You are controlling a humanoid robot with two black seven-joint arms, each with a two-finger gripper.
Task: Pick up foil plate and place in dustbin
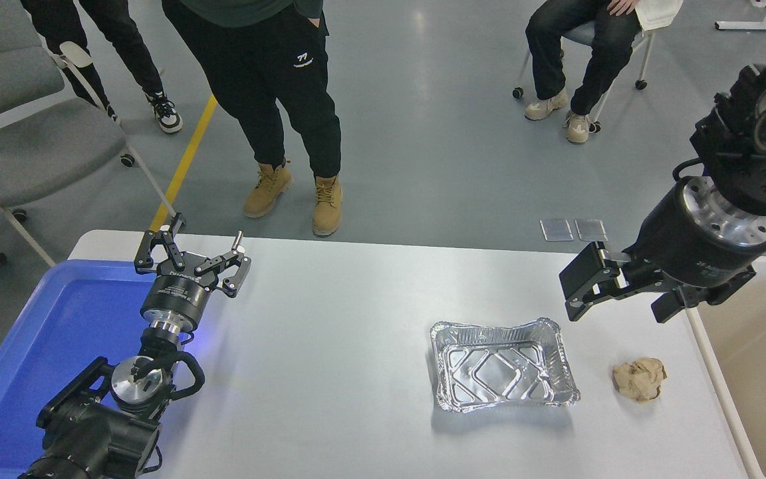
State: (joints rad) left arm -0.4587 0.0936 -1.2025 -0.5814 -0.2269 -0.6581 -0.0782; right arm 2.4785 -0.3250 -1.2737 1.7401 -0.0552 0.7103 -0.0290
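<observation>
- Head view: the plate [505, 364] lies flat, open side up, on the table [330, 372], toward the right edge and nearer the near edge than the far one. Nothing touches it.
- A paper ball [639, 378] sits just beside the plate, between it and the right edge; it is not part of the job and is best left alone.
- The bin [765, 362] stands against the table's right edge, its open mouth below table level, so the plate has only a short way to travel sideways.
- The right gripper [586, 287] hangs above the table near the right edge, beyond the plate toward the far side, clear of everything. Seen side-on, its fingers look spread with nothing between them, though the angle makes this hard to confirm.
- Judging from that pose, the grasp is not yet begun; the rolled rim looks like the likely place to pinch, since the thin foil could crumple.
- The left gripper [191, 261] is parked over the far left corner, fingers wide apart and empty, beside a blue tray [37, 346] at the left edge.
</observation>
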